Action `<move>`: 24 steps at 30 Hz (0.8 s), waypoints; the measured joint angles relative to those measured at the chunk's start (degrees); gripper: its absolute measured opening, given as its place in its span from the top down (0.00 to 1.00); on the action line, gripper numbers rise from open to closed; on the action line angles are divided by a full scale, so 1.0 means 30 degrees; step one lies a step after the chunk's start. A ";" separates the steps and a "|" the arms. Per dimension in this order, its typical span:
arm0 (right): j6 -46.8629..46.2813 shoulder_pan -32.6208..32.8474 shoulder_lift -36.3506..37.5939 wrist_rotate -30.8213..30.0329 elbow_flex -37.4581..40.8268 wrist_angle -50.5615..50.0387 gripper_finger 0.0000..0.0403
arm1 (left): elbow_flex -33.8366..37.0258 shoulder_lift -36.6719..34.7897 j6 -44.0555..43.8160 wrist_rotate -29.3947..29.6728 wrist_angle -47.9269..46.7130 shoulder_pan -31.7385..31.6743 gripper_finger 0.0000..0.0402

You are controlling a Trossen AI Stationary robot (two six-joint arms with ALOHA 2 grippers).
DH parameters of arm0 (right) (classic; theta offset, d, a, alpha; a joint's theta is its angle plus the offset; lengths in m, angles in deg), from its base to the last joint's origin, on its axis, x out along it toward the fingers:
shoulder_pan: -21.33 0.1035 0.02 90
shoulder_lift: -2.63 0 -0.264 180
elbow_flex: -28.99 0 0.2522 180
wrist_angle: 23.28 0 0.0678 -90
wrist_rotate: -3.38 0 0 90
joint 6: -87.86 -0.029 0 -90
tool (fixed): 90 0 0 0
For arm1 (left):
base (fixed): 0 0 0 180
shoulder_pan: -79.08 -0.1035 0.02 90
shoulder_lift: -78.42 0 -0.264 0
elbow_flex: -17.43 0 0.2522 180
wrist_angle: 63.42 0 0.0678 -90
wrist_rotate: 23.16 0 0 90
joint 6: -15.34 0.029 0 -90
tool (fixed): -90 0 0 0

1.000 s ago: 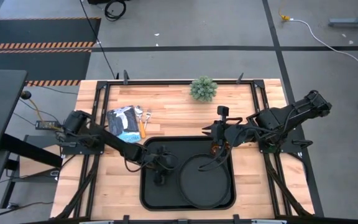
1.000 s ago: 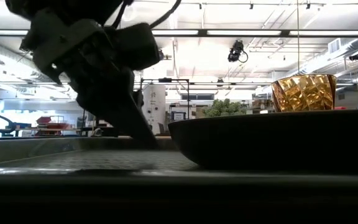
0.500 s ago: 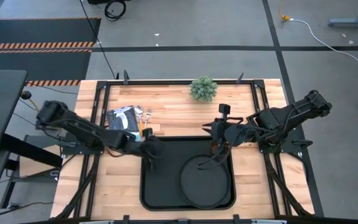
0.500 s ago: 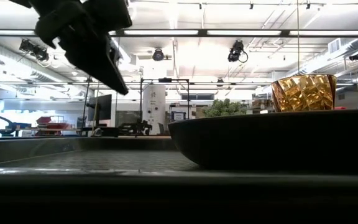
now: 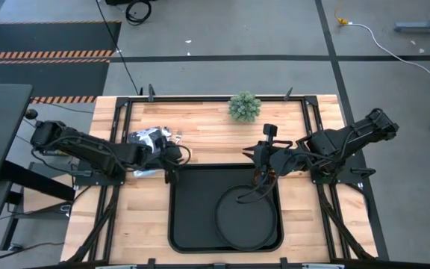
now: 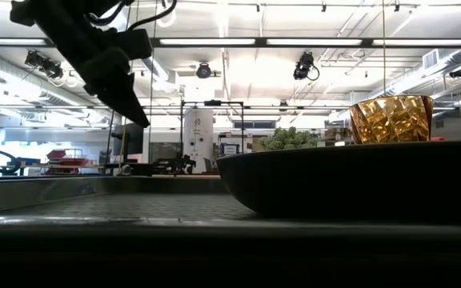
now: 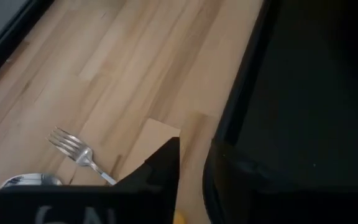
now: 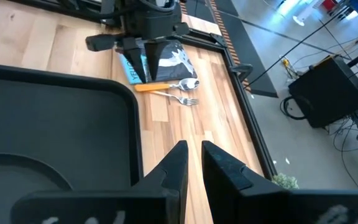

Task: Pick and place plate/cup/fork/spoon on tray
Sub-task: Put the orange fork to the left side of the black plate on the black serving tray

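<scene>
The tray (image 5: 192, 224) already carries the plate (image 5: 246, 217); the fork (image 8: 180, 99) and spoon (image 8: 179, 85) lie side by side on the wood just beyond its far-left corner, directly under the nearer left gripper (image 5: 169, 158), whose narrowly parted fingers hold nothing.

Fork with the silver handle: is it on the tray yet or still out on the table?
Out. The silver-handled metal fork lies on the wooden table beside the orange-handled spoon, outside the black rectangular tray's rim.

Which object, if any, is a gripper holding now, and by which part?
Nothing is held. The left gripper hangs above the fork and spoon; the right gripper shows nothing between its fingers.
</scene>
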 joint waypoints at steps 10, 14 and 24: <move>-0.0021 0.0000 0.0000 0.0011 0.0000 0.0032 0.87 | -0.1302 -0.0015 -0.0280 0.0390 -0.2550 -0.0875 0.55; -0.0019 0.0000 0.0000 0.0012 0.0000 0.0039 0.87 | -0.1475 -0.0015 -0.0287 0.0578 -0.3126 -0.1074 0.52; -0.0013 0.0000 0.0000 0.0025 0.0000 0.0066 0.87 | -0.1493 -0.1201 0.0012 0.1873 -0.5312 -0.1165 0.57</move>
